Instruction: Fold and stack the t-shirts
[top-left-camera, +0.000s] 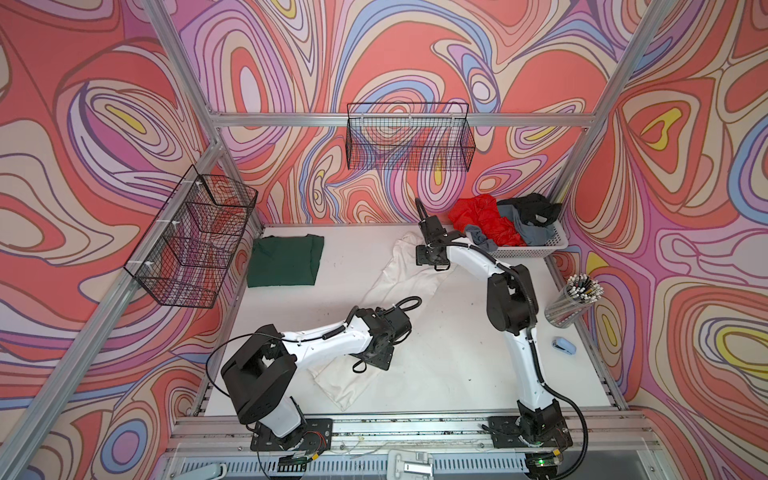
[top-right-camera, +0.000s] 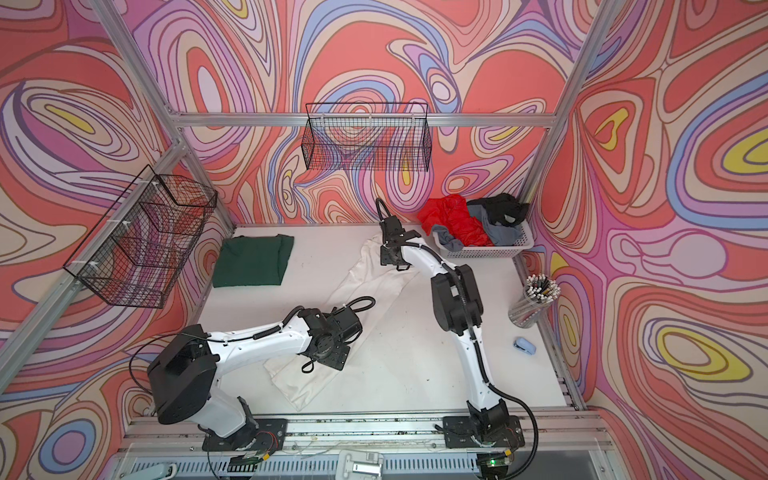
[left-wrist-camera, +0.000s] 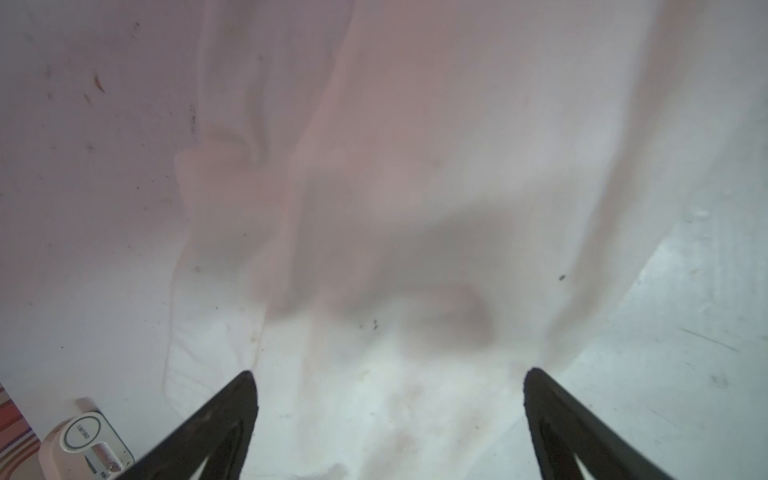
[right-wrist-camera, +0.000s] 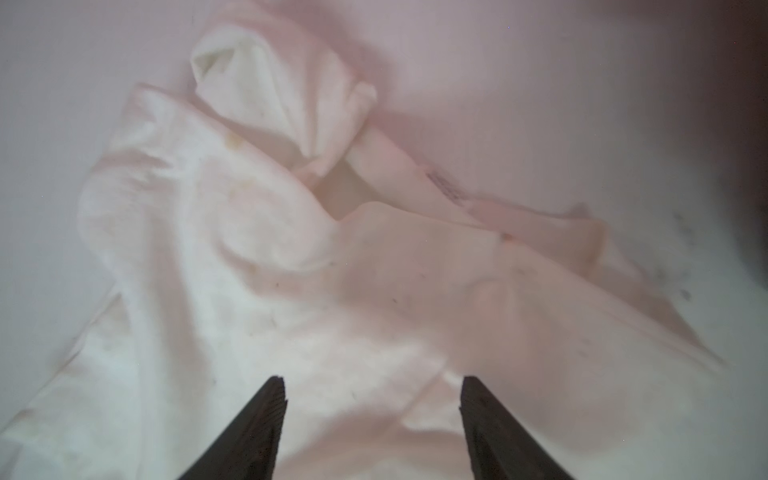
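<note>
On the table (top-left-camera: 436, 353) the white t-shirt (top-left-camera: 397, 284) lay as one long narrow band. In both top views its long axis ran from 7 o'clock to 1 o'clock across the middle. The green t-shirt (top-left-camera: 284, 259) lay folded at 10 o'clock, well apart. The other t-shirts (top-left-camera: 482, 220) were heaped in the basket (top-left-camera: 523, 251) at 2 o'clock.

Each arm stood over one end of the band: the left arm, bent low, over the 7 o'clock end, and the right arm, stretched far, over the 1 o'clock end. The left tool (left-wrist-camera: 388, 374) pointed down at the cloth, jaws wide and empty. The right tool (right-wrist-camera: 372, 379) hung above the crumpled end, jaws apart but narrower, holding nothing. I judged that the next fold would go across this axis, one end over the other.
</note>
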